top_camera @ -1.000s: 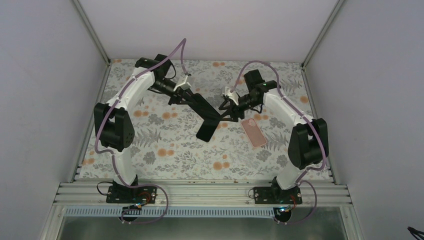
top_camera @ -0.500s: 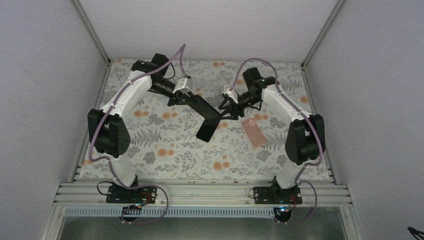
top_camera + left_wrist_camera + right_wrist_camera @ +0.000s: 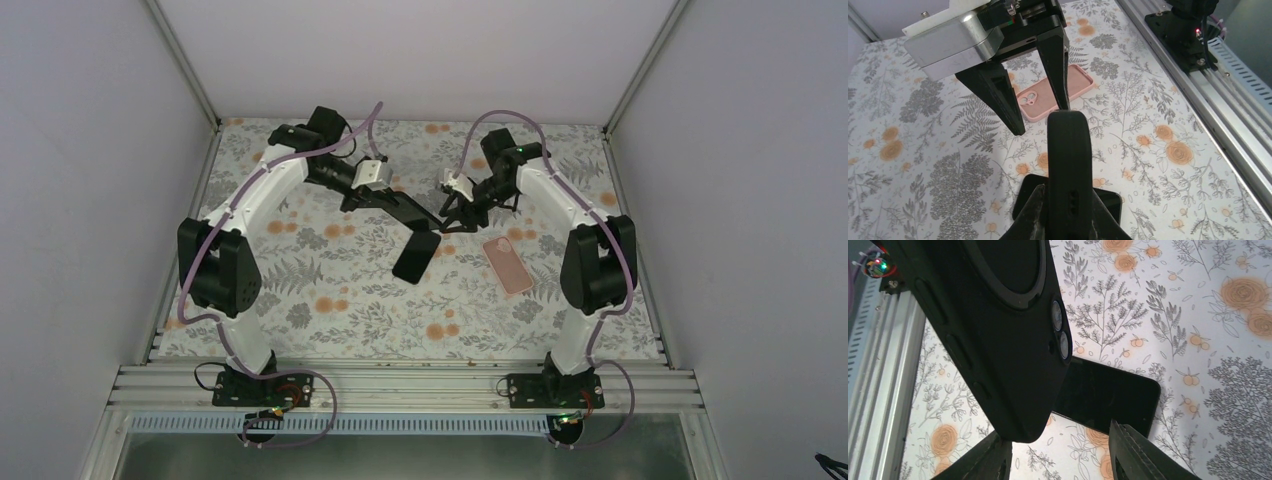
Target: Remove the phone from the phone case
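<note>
Floral table (image 3: 330,320) between pale walls (image 3: 400,60); left gripper (image 3: 1068,215) clamps matte black case (image 3: 998,340) above flat phone (image 3: 1108,395); right gripper (image 3: 1055,432) gapes.

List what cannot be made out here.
- Inside of the black case: faces away in the right wrist view, too small from above; contents unclear.
- Flat dark phone below it: partly hidden by the case in both wrist views.
- The pink case: partly behind the right pincer, left wrist view.
</note>
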### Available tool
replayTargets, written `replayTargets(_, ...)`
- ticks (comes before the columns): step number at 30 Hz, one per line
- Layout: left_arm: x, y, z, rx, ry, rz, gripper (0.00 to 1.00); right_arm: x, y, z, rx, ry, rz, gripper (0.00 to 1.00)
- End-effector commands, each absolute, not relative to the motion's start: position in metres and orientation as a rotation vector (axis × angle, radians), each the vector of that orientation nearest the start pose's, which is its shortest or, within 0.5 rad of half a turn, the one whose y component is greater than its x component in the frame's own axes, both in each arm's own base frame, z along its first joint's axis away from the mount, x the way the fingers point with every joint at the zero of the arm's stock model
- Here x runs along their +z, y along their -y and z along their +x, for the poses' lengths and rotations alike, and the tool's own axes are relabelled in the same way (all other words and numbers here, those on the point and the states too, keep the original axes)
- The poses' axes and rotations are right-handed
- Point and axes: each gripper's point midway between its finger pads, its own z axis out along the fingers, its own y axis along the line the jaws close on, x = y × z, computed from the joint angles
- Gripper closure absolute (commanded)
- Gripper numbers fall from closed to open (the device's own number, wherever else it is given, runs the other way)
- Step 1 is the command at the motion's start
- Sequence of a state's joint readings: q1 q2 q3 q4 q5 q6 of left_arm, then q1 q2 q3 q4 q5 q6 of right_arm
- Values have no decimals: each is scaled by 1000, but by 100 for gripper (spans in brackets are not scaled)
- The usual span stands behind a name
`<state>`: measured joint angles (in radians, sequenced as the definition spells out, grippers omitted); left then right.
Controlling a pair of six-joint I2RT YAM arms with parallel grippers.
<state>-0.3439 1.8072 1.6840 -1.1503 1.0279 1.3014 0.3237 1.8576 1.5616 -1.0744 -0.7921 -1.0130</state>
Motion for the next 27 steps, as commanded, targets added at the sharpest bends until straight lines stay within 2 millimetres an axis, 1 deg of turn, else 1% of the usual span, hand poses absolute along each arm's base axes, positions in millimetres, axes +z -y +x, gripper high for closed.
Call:
replayTargets(1,280,279,243,-1303,-1328,1708,98,169,-211,408,508,-1878,-1596,52)
replayTargets(8,286,282,241,-1356,-1313,1673,98,176,-208,441,348,-1863,-1498,58)
replayTargets(11,285,283,239,-1376,-1318,1666,98,180,-204,455,266,-1848,-1455,59)
replayTargets(16,278,288,238,-1442,-1338,1644,98,192,-210,468,258,-1818,-1416,59)
replayTargets(18,274,291,242,-1455,-1349,1643,98,193,-213,468,275,-1816,-1426,58)
replayTargets(21,269,291,249,-1425,-1370,1659,98,188,-212,445,335,-1820,-1495,51)
replayTargets(22,271,290,251,-1416,-1369,1658,98,187,-208,433,367,-1821,-1514,48)
replayTargets(24,275,287,250,-1383,-1347,1668,98,184,-200,397,467,-1828,-1568,44)
replayTargets(26,278,285,249,-1359,-1332,1681,98,183,-194,359,556,-1835,-1600,42)
replayTargets(27,279,285,249,-1355,-1326,1682,98,187,-192,340,582,-1826,-1609,42)
